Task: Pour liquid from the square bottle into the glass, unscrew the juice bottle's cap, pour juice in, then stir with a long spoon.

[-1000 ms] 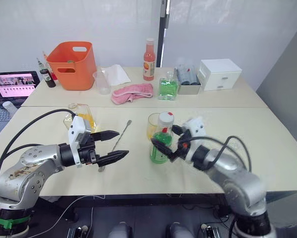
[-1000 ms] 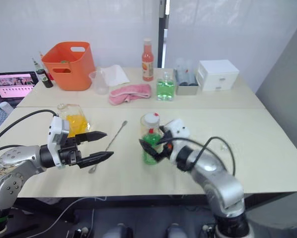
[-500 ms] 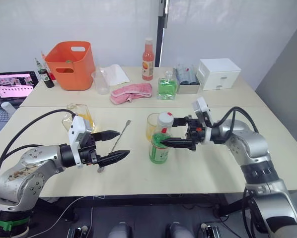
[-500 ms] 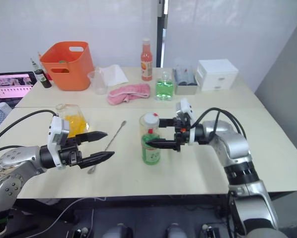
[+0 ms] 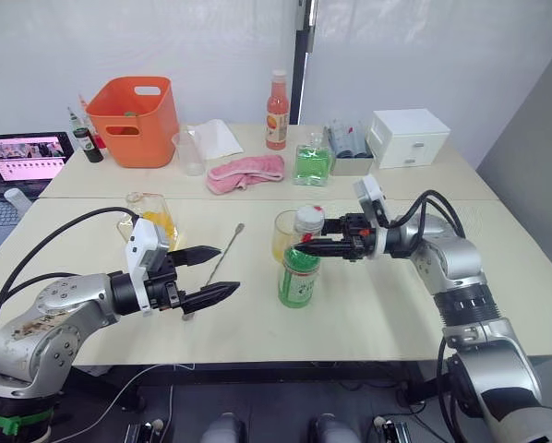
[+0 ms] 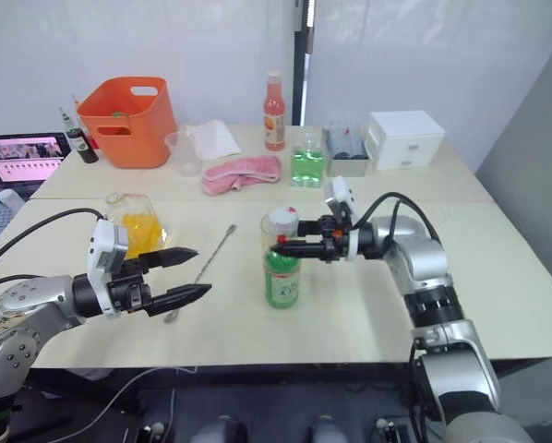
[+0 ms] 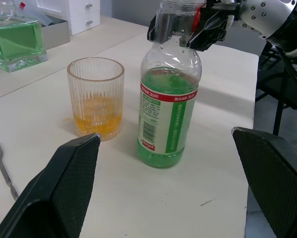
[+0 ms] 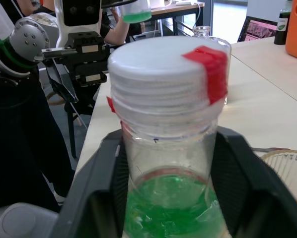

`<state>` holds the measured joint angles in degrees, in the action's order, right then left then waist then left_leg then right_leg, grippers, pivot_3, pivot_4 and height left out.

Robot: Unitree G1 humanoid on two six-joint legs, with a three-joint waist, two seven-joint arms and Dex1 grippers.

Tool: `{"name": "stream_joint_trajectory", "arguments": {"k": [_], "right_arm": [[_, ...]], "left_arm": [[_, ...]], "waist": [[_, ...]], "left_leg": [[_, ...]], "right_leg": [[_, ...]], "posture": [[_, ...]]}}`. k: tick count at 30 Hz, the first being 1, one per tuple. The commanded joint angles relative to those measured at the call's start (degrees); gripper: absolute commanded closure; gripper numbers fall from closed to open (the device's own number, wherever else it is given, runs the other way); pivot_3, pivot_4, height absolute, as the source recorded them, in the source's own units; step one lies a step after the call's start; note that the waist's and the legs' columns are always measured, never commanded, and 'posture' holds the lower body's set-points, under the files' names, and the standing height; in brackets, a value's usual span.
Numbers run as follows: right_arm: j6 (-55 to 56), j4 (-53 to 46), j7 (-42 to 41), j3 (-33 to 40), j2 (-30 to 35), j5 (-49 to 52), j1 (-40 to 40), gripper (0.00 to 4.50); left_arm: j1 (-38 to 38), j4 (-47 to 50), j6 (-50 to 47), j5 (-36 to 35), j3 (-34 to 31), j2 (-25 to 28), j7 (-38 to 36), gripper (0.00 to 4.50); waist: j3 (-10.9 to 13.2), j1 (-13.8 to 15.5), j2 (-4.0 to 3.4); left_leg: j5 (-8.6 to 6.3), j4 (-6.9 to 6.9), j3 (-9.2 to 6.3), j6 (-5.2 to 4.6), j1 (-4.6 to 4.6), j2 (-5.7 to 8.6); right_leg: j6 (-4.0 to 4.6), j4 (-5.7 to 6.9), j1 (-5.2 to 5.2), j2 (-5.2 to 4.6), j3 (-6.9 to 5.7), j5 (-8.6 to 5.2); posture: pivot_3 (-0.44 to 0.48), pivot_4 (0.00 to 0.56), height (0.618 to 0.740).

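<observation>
1. The juice bottle [image 5: 299,273] stood upright on the table [image 5: 396,305], near the front edge, its white cap [image 8: 161,67] screwed on and marked with a strip of red tape. The pale green juice [image 7: 167,119] filled it to about the shoulder.
2. The glass [image 7: 96,96] stood just beside the bottle, on its far side, with a shallow layer of yellow-orange liquid [image 7: 98,122] in it. So the 1st pour looked done, and the step in hand was unscrewing the cap.
3. The right gripper [image 5: 306,239] reached in level from the robot's right. Its 2 black fingers [image 8: 96,178] lay either side of the bottle neck, just under the cap, close against it but not visibly clamped, so I judged them parted.
4. The next move probably called for the fingers to rise to cap height, close on it and twist, with the bottle held steady.
5. The left gripper [image 5: 216,274] hovered well apart to the robot's left, its fingers spread wide and holding nothing.
6. The long spoon [image 5: 213,268] lay on the table between that gripper and the glass. The square bottle [image 5: 151,215] stood further left.
</observation>
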<state>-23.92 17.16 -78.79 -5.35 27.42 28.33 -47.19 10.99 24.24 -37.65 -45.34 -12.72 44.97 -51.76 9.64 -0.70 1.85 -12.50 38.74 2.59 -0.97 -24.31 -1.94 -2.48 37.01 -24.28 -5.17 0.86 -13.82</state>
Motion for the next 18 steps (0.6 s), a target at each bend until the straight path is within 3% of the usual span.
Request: {"name": "stream_joint_trajectory", "arguments": {"k": [1,7,12,18], "right_arm": [[-0.42,-1.98,-0.84,1.25,-0.35,1.48,0.15,3.2],[-2.56,-11.95,7.67,2.89,0.29,0.78,3.68,3.2],[-15.48,-35.2,27.89,7.11,-0.37,2.67,12.41,3.21],[-33.2,-57.35,54.05,8.66,-6.71,0.65,18.81,3.21]], "left_arm": [[0.36,2.06,0.28,-1.0,-1.89,0.67,0.23,0.0],[0.7,2.05,0.47,-0.88,-1.77,0.66,0.31,0.0],[-0.03,2.31,1.05,-0.6,-1.82,0.36,0.39,0.0],[0.58,1.39,1.57,-0.06,-1.13,0.25,-0.18,0.0]], "waist": [[0.0,0.0,0.0],[0.0,0.02,0.0],[0.0,0.3,0.0],[0.0,0.29,-0.01]], "left_leg": [[0.0,0.0,0.0,0.0,0.0,0.0],[0.0,-0.01,-0.01,0.0,-0.02,0.0],[0.0,-0.01,-0.15,0.0,-0.06,-0.02],[0.0,0.01,-0.33,0.01,-0.06,0.02]], "right_leg": [[0.0,0.0,0.0,0.0,0.0,0.0],[0.0,0.01,-0.02,-0.01,0.0,0.0],[0.0,0.04,-0.05,-0.06,0.0,0.0],[0.01,0.05,-0.08,-0.08,0.01,0.0]], "posture": [[0.0,0.15,0.715],[0.0,0.15,0.715],[0.0,0.15,0.715],[0.0,0.15,0.715]]}}
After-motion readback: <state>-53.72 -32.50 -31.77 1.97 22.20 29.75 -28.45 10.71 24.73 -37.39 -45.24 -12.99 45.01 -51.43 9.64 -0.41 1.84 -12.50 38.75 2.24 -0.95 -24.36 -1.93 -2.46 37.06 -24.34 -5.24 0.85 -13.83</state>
